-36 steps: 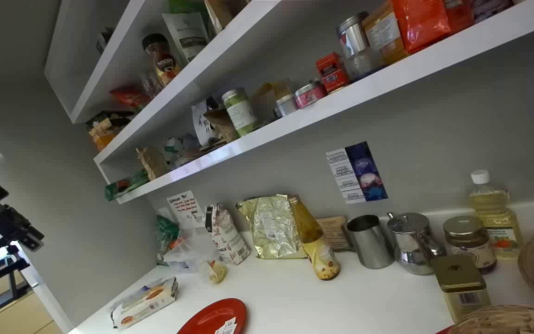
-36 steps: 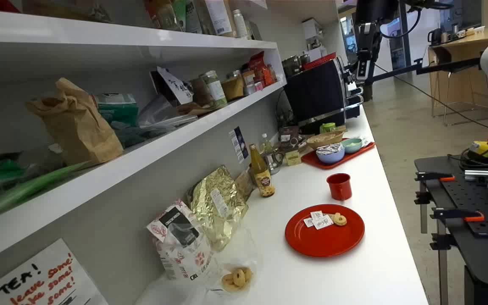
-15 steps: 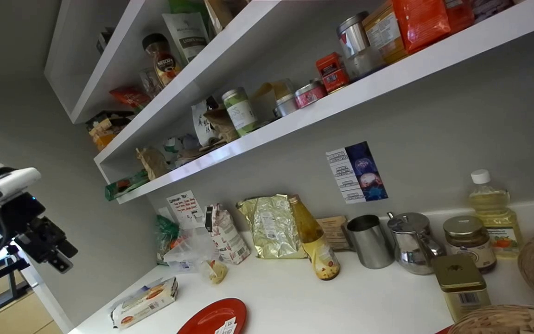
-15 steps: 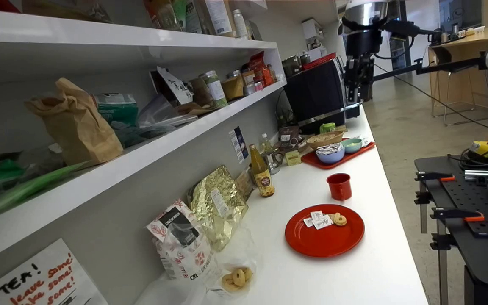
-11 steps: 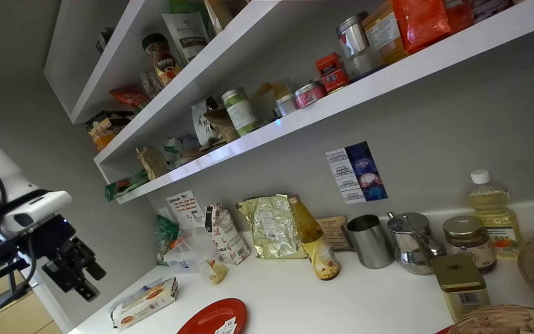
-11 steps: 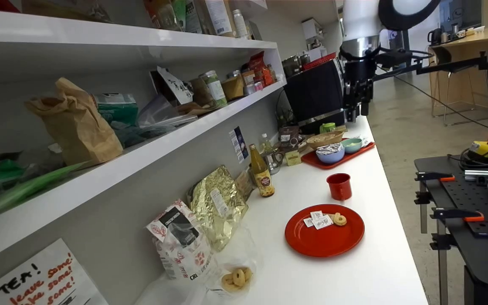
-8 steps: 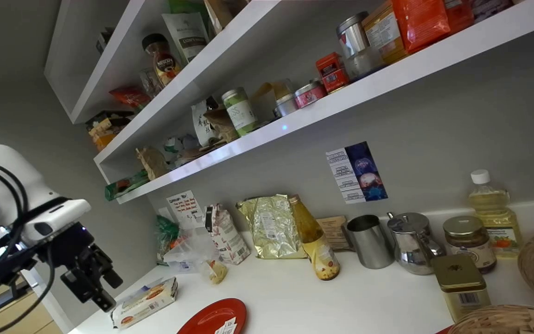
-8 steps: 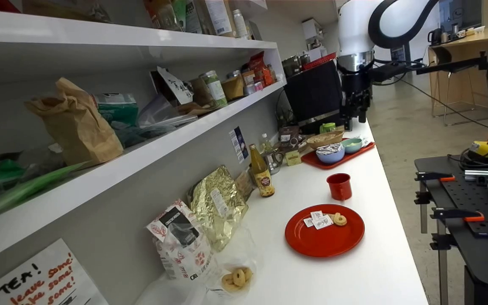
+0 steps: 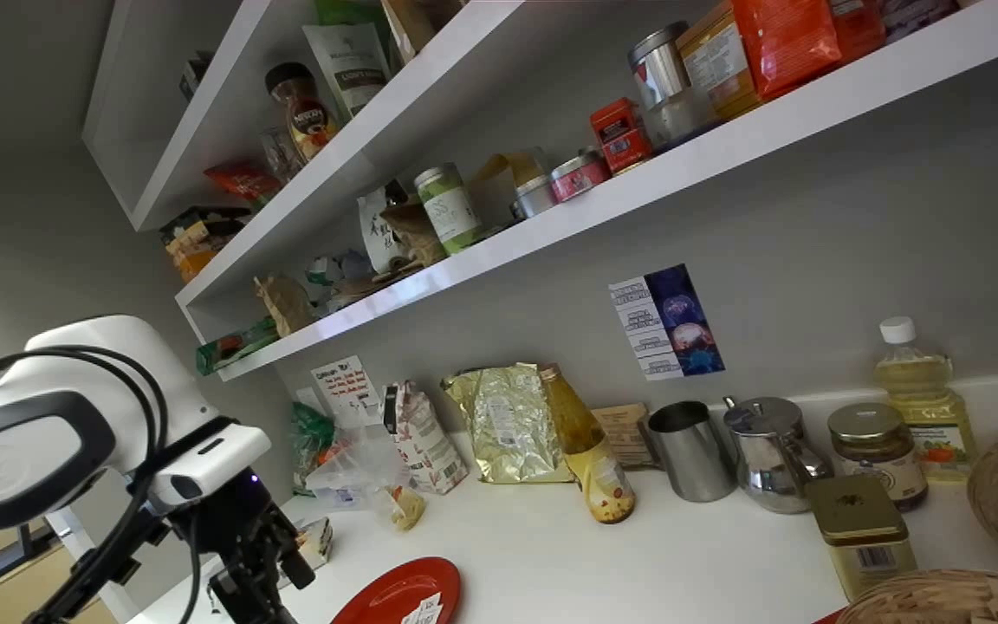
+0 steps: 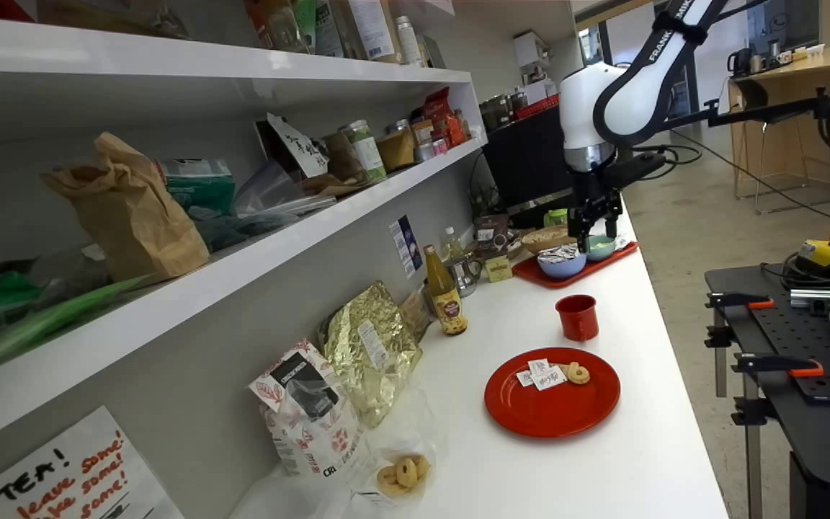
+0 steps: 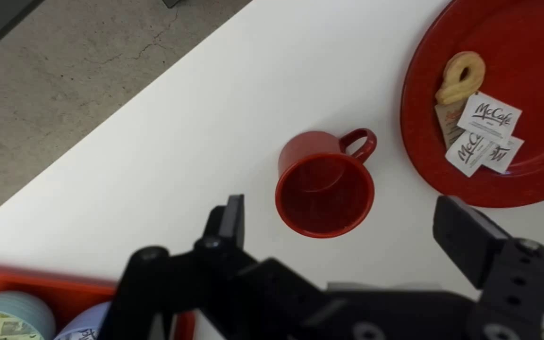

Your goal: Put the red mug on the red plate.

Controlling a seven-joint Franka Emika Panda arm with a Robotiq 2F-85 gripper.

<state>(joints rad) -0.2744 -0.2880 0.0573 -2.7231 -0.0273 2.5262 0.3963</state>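
The red mug (image 10: 577,318) stands upright on the white counter, just beyond the red plate (image 10: 552,414). The plate holds several paper packets and a ring biscuit. The mug is out of view in an exterior view where part of the plate (image 9: 399,594) shows. My gripper (image 10: 597,238) is above the counter near the tray, higher than the mug and apart from it. In the wrist view my gripper (image 11: 342,215) is open with nothing between its pads. The mug (image 11: 325,189) appears between and below the fingertips, its handle towards the plate (image 11: 531,56).
A red tray (image 10: 541,277) with a foil-covered blue bowl (image 10: 563,267) and a light green bowl (image 10: 600,249) lies behind the mug. A yellow bottle (image 10: 446,292) and a gold foil bag (image 10: 372,353) stand along the wall. A white shelf (image 10: 415,169) overhangs the counter.
The arm has come in over the counter and lowered, moving right and down in an exterior view. The gripper is closer to the mug. The mug and plate have not moved.
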